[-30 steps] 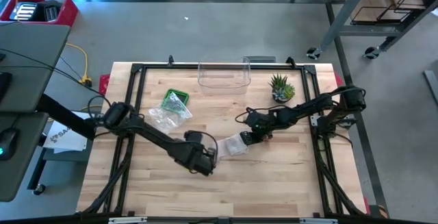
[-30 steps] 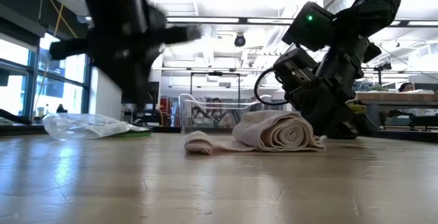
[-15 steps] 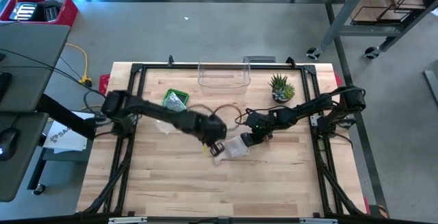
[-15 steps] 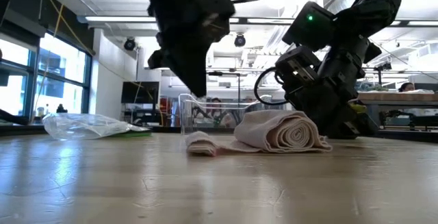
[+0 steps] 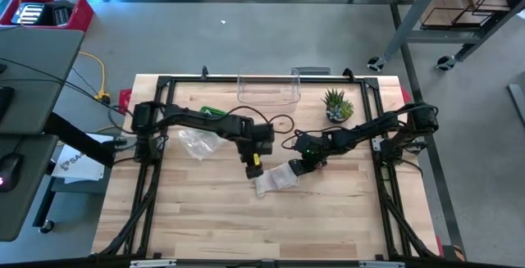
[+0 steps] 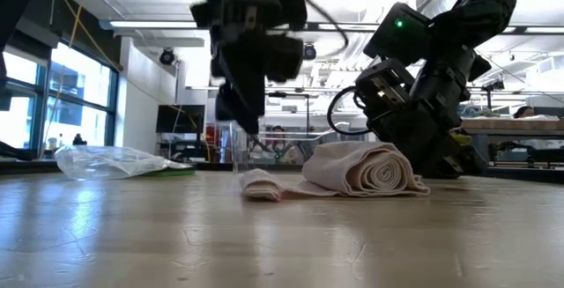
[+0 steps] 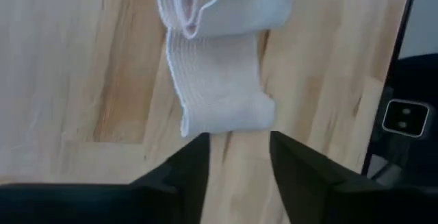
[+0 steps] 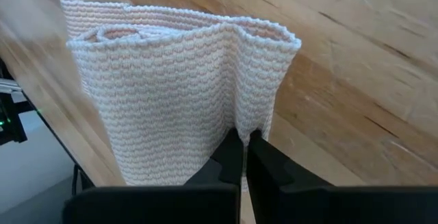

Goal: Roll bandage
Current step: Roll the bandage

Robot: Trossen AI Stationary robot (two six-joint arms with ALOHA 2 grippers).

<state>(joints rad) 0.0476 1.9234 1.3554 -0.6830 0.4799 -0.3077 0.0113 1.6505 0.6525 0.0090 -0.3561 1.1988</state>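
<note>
The bandage (image 5: 277, 178) lies on the wooden table (image 5: 205, 227), near the middle of it. Most of the bandage is rolled up into a fat, soft roll. In the low view you can see the round layers at the end of the roll (image 6: 374, 172). One short loose end of the bandage (image 6: 261, 187) lies flat on the table and sticks out from the roll.

The right gripper (image 5: 305, 166) is right at the bandage, on the side away from the loose end. Its fingers (image 8: 236, 157) are squeezed tight on the edge of the bandage cloth, as the right wrist view shows. The cloth stands up in folds in front of them.

The left gripper (image 5: 253, 165) hangs in the air just above the loose end of the bandage. Its fingers (image 7: 195, 162) are apart, with a gap between them, and nothing is in them. In the left wrist view the loose end (image 7: 222, 90) lies on the table just in front of these fingers, not touching them.

Farther from the bandage, a crinkly clear plastic bag (image 5: 197, 143) lies on the table beside the left arm. A green thing (image 5: 212, 111) peeks out past the bag. A clear plastic box (image 5: 268, 90) stands at the far edge of the table from the bandage. A small green plant (image 5: 337, 104) stands next to that box, well apart from the bandage.
</note>
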